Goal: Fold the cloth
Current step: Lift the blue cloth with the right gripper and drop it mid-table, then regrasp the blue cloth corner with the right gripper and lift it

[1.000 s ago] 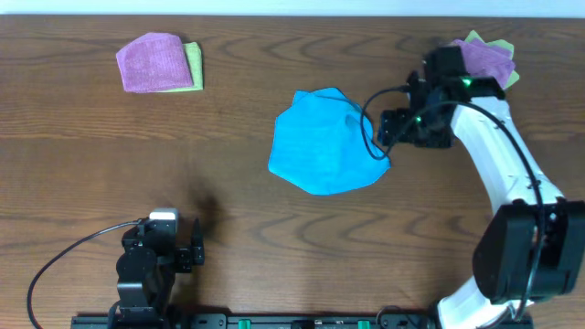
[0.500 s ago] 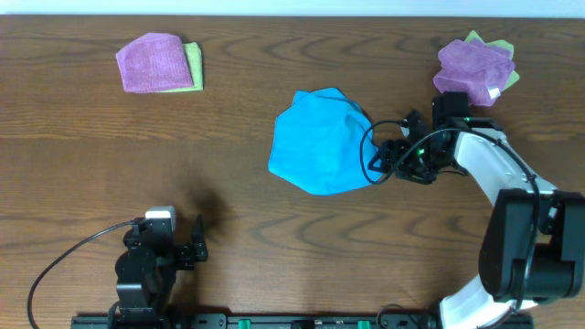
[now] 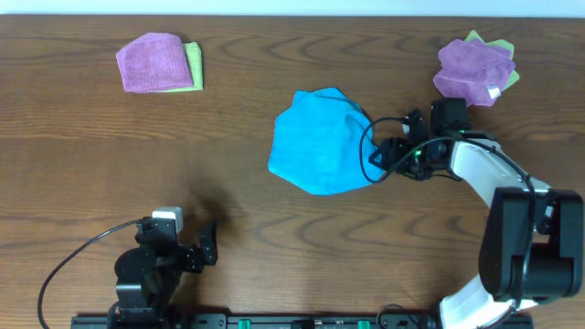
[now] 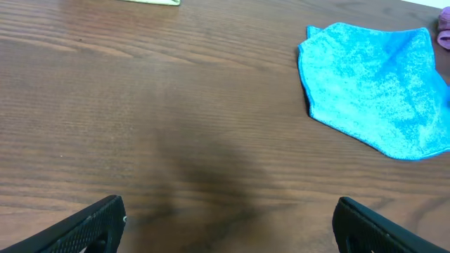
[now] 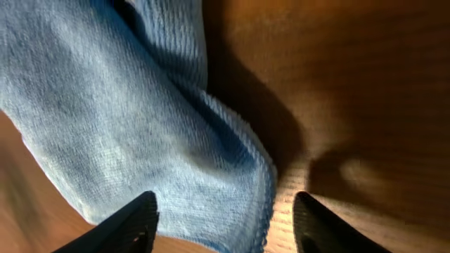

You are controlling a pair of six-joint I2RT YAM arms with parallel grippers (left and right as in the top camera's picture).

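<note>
Right fingers (image 5: 133, 223) straddle nubby, rumpled cloth (image 5: 105, 105).

Overhead: bright, even, sharp. Left wrist: clear, a soft shadow (blurry-edged) on the table (image 4: 105, 91) ahead of the left fingers (image 4: 91, 225). Right wrist: dim, warm, blurred, deep shadow beside the cloth (image 5: 105, 105) above the right fingers (image 5: 133, 226).

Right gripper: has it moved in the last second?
Yes. The right gripper moved down the image along the cloth's right edge, away from the purple cloth at top right, which is now uncovered.
</note>
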